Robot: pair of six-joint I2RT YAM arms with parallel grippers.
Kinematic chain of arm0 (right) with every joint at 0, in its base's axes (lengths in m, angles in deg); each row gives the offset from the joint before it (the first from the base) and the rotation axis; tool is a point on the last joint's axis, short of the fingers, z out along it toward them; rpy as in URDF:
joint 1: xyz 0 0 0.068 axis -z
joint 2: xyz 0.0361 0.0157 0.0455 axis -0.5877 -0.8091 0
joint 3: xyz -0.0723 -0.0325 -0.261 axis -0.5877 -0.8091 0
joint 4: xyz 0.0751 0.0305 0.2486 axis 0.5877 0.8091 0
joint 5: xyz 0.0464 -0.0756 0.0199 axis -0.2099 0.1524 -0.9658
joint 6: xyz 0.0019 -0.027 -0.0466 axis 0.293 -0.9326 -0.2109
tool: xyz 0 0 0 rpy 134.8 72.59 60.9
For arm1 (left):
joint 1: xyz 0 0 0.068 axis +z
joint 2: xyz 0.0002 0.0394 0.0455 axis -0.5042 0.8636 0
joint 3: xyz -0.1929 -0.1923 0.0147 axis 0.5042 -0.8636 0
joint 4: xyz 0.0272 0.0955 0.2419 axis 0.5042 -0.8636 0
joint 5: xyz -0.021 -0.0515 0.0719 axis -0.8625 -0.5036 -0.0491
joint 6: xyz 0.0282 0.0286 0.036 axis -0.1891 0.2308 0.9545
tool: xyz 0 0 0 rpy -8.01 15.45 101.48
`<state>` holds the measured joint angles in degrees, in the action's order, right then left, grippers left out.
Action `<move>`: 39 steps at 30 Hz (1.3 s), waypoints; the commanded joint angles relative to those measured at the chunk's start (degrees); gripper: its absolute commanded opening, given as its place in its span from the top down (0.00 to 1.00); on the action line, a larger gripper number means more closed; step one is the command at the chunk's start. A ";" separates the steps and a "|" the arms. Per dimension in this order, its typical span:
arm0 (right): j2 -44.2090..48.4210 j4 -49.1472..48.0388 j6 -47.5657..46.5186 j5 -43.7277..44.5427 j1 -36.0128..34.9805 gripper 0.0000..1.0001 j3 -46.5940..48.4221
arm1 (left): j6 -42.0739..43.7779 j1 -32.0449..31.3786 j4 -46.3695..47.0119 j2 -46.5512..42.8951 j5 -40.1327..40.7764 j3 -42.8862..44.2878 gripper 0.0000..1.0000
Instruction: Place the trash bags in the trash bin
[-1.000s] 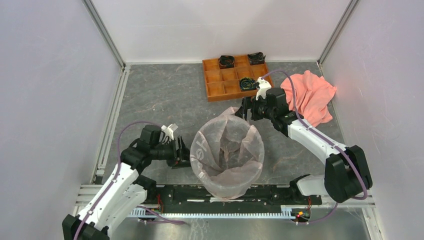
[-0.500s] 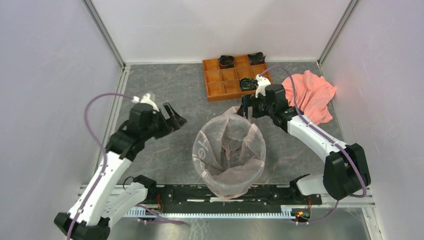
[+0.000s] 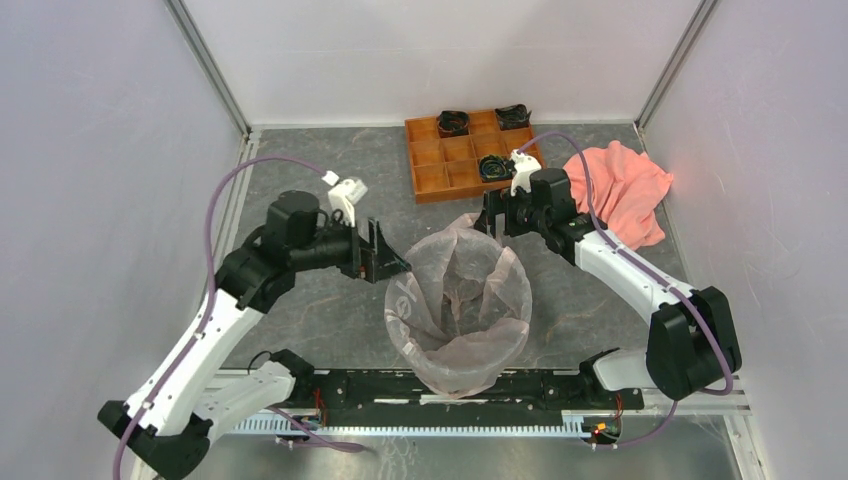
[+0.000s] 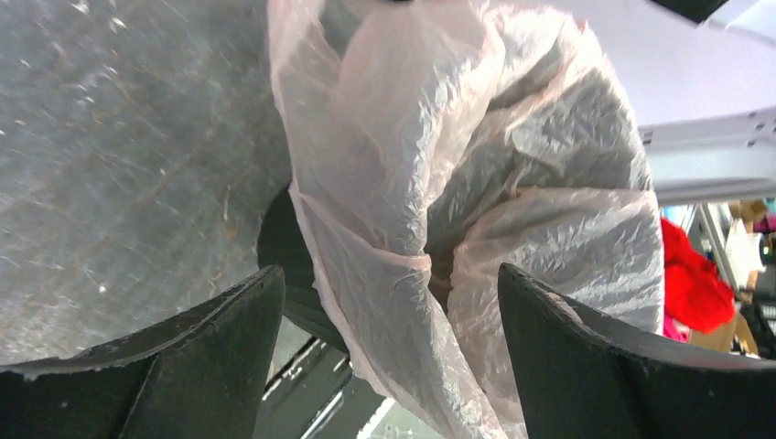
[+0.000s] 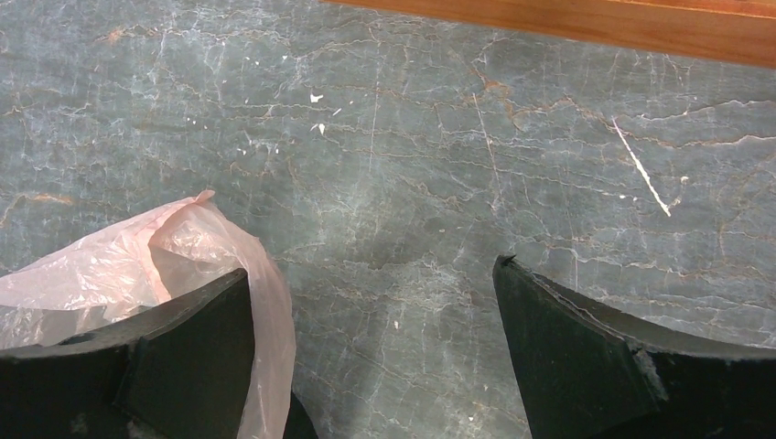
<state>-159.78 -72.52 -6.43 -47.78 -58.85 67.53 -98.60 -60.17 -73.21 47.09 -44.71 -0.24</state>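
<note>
— The trash bag (image 3: 455, 300) lines the trash bin (image 4: 277, 240), just ahead of the left gripper (image 3: 385, 255), whose fingers are spread and empty.
— The right gripper (image 5: 371, 274), also spread, has a flap against one finger. A snag there could drag the bag out.

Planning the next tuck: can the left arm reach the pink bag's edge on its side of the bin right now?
Probably yes. The left pincer is open and aimed at the trash bag draped over the bin, with nothing between them.
</note>
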 commanded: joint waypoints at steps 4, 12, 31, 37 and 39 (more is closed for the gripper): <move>2.31 -1.37 -0.42 -0.21 0.15 0.02 -0.90 | 5.24 -11.11 -0.74 5.06 9.29 2.06 0.19; 2.86 -0.18 -0.83 0.03 0.14 0.02 -0.63 | 5.17 -13.91 -5.85 8.93 31.37 7.01 0.53; 8.10 14.10 -7.27 -7.43 0.16 0.02 9.17 | 11.66 -13.92 -5.87 12.77 37.39 10.49 0.92; 11.60 14.14 -6.15 0.12 0.26 0.02 10.93 | 16.45 -13.89 -2.08 10.28 36.32 9.17 0.98; 13.32 14.02 -5.82 3.18 0.30 0.02 12.04 | 17.33 -13.92 -0.92 8.88 36.97 9.03 0.98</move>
<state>-149.97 -58.14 -12.68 -50.34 -58.80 75.64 -87.17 -74.13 -78.83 58.91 -9.98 8.44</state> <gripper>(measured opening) 0.979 0.193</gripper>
